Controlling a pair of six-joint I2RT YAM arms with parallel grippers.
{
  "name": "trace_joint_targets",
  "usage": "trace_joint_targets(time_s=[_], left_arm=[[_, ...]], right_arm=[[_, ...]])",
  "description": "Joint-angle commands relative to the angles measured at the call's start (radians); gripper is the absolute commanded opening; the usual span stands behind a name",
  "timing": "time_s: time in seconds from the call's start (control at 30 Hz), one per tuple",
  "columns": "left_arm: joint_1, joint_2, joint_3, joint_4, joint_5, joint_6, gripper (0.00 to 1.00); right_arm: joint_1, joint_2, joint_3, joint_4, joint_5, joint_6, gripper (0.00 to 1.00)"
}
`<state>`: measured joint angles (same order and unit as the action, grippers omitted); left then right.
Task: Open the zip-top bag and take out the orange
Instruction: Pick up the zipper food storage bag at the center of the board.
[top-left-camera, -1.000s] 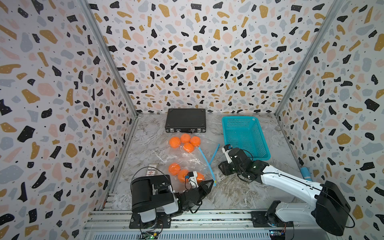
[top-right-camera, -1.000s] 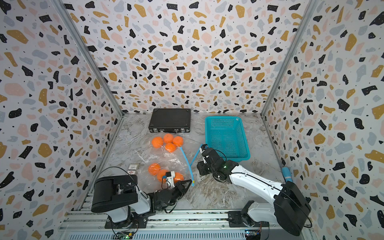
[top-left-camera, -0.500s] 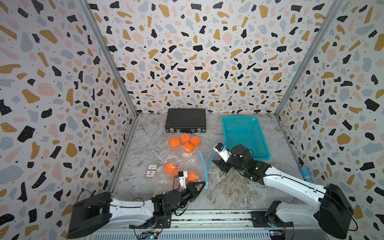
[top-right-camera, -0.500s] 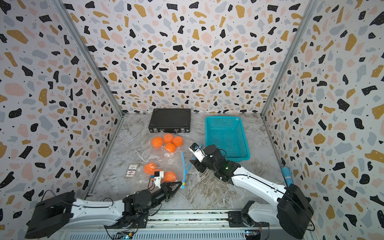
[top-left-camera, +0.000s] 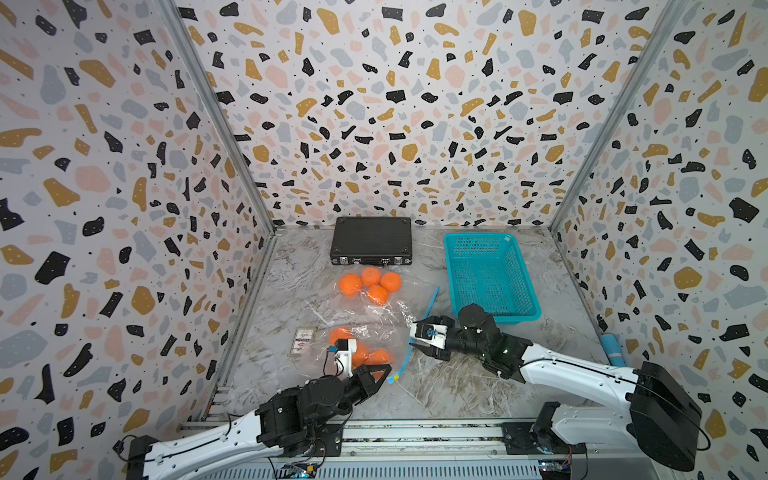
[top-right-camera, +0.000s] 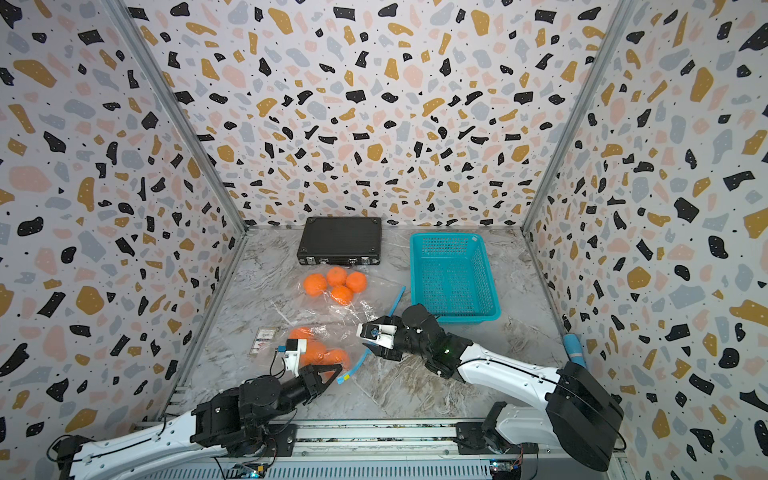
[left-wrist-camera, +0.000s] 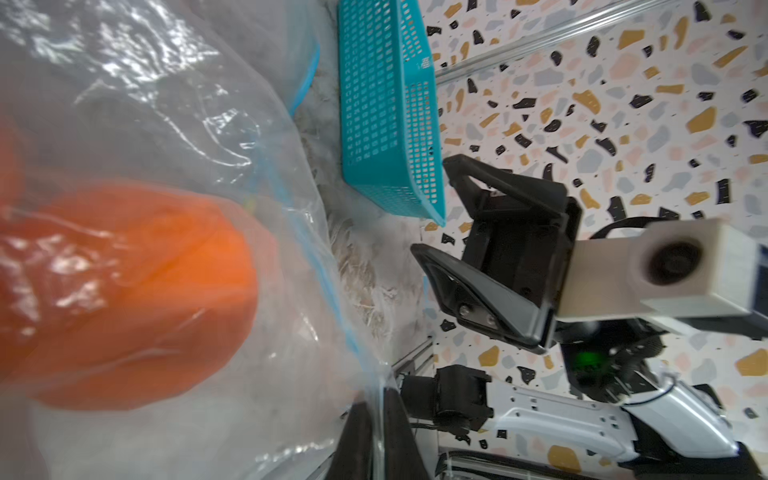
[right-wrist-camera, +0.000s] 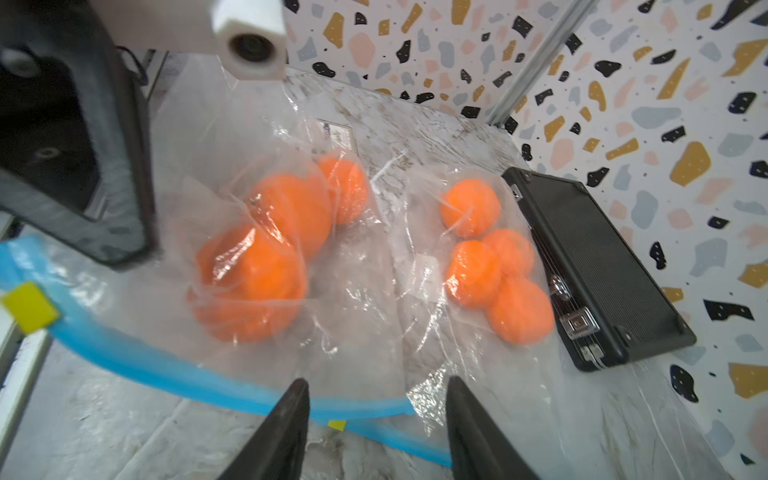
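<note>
Terrazzo-print walls box in a marbled desk. Over the past second the right gripper has slid left and nearer, away from the teal basket. The left arm, earlier folded by its base, now lies stretched low along the near edge. The zip-top bag has a blue zip strip that was straight before and now bows.

The left gripper has its jaws pressed together on the bag's clear film at its near edge. The three oranges inside sit just beyond them. The right gripper's jaws stand apart at the bag's right side, with the zip strip crossing the gap and the oranges to their left. A second bag of four oranges lies farther back, beside a black case.
</note>
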<state>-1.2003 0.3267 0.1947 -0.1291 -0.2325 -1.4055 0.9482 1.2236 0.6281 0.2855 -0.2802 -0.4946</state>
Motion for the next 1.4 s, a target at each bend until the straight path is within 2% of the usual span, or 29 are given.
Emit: trace_joint_targets(time_s=[0.0,0.2,0.37,0.43,0.53,0.8,0.93,1.1,1.27,1.37], left_arm=[[0.009,0.017,0.057,-0.013,0.013,0.058,0.1],[0.048,0.048,0.07,-0.006,0.049,0.054,0.1],[0.07,0.042,0.089,-0.017,0.07,0.057,0.11],[0.073,0.068,0.085,0.009,0.088,0.048,0.11],[0.077,0.113,0.08,0.058,0.118,0.034,0.11],[0.081,0.117,0.077,0.056,0.118,0.031,0.11],[0.086,0.121,0.071,0.055,0.12,0.025,0.11],[0.088,0.115,0.078,0.036,0.113,0.026,0.11],[0.093,0.122,0.065,0.054,0.116,0.017,0.13],[0.093,0.134,0.074,0.056,0.124,0.021,0.13]], right_arm=[[0.049,-0.053,-0.019,0.018,0.025,-0.046,0.53],[0.183,-0.129,-0.118,0.059,0.147,-0.064,0.5],[0.313,-0.083,-0.165,0.161,0.313,-0.152,0.47],[0.357,-0.034,-0.177,0.251,0.378,-0.229,0.42],[0.393,0.039,-0.167,0.38,0.508,-0.273,0.41],[0.428,0.085,-0.143,0.449,0.615,-0.314,0.35],[0.432,0.083,-0.165,0.486,0.577,-0.312,0.32],[0.435,0.068,-0.161,0.456,0.566,-0.303,0.17],[0.437,0.04,-0.182,0.468,0.519,-0.274,0.2],[0.437,0.045,-0.164,0.428,0.535,-0.282,0.17]])
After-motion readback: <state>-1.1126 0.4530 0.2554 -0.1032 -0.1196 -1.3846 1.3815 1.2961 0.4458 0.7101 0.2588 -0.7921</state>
